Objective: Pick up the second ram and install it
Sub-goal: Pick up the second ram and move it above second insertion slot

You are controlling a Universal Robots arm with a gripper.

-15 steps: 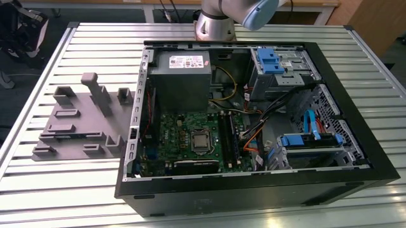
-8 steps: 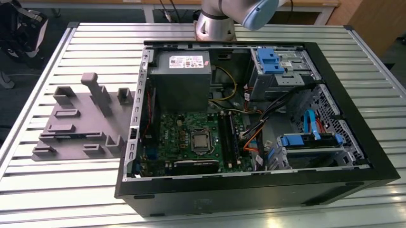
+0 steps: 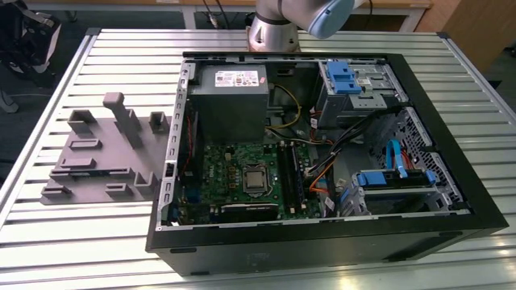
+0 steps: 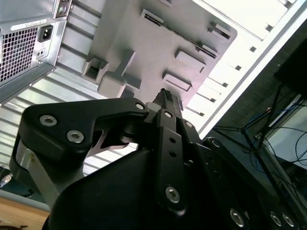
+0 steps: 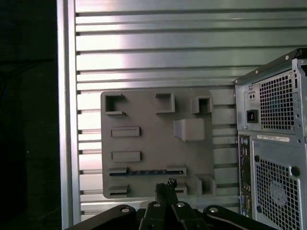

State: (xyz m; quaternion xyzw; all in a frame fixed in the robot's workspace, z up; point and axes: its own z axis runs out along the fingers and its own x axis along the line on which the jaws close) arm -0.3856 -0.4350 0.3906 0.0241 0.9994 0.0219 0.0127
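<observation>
The second ram (image 5: 146, 172) stands on edge as a thin dark strip between two low blocks of the grey fixture plate (image 5: 144, 143), in the first wrist view. My gripper (image 5: 165, 186) hangs well above that plate, its tips over the plate's edge close to the ram, apart from it. The fingers are shut together with nothing between them, as the gripper (image 4: 169, 98) also appears in the second wrist view over the same plate (image 4: 158, 52). In the exterior view the plate (image 3: 89, 175) lies left of the open computer case (image 3: 322, 241).
The motherboard (image 3: 234, 169) lies inside the case, with long black slot rails (image 3: 288, 175) beside the processor socket (image 3: 255, 179). A power supply (image 3: 228, 99), cables and blue drive bays (image 3: 395, 181) crowd the case. The slatted metal table (image 3: 96, 60) carries everything. The arm's base (image 3: 272, 30) stands behind.
</observation>
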